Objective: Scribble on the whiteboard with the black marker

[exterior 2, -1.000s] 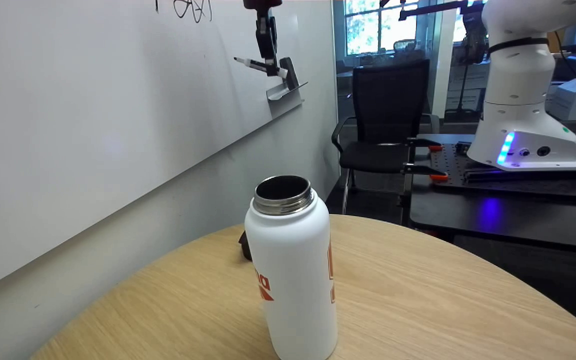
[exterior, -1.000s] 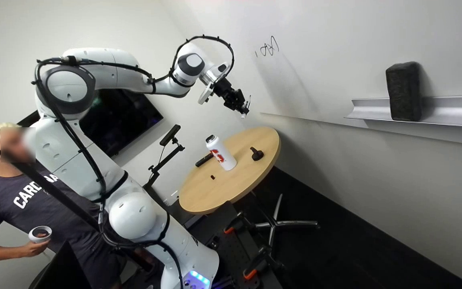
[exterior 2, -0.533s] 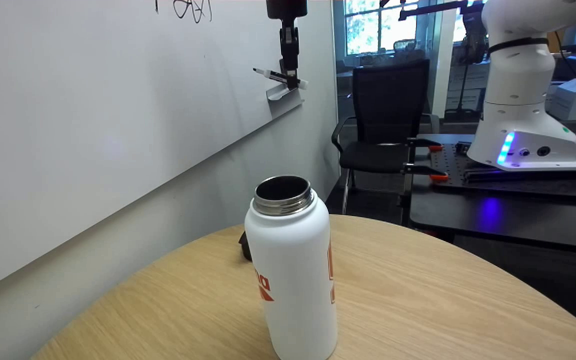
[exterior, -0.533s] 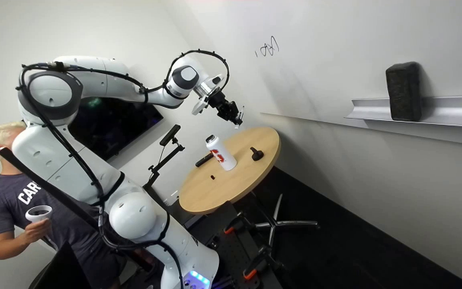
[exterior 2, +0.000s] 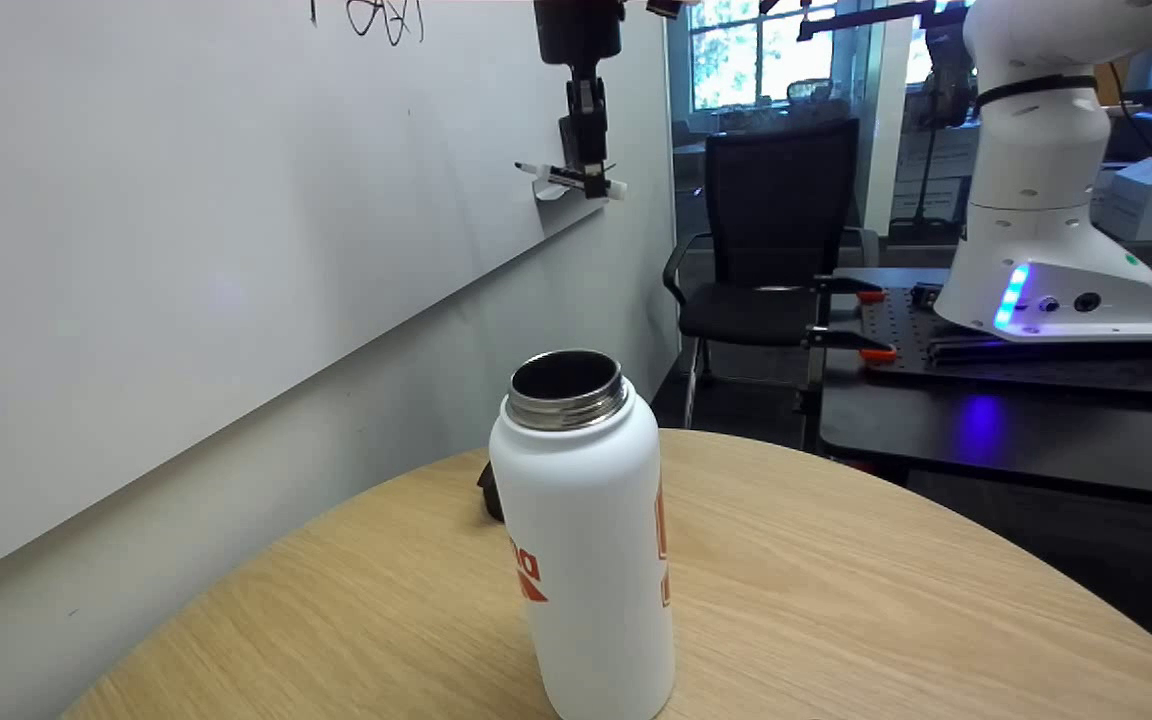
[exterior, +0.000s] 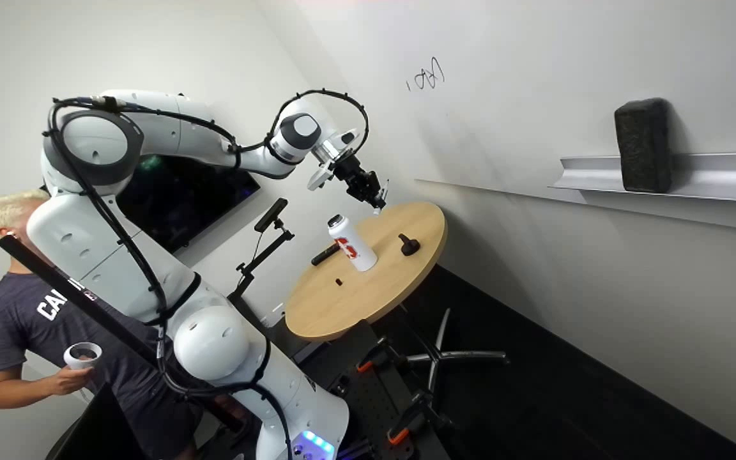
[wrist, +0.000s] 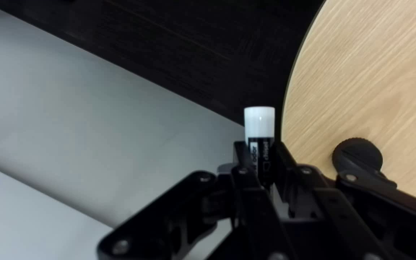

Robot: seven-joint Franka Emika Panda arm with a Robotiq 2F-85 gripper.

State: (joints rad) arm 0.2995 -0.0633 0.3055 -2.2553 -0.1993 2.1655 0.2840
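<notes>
- Wrist view: got the gripper pinched on the marker, spread no wider than the barrel, with the white end toward 12 o'clock.
- Same view: can spot a black lid-like thing near 3 on the round table at 2, plus dark floor at 11, pale wall at 9, whiteboard at 8.
- In an exterior view, clock centred on the gripper: got a white bottle at 7 on the table, kinda near; a scribble at 1 on the whiteboard; a dark block on a tray toward 3, well apart; a person with a controller at 8; a wall screen at 9.
- In an exterior view: can't miss the uncapped bottle up front at 6, partly hiding the lid-like thing. Can see the marker's tip aimed between 9 and 10, plus a chair at 4 and the robot base toward 3.
</notes>
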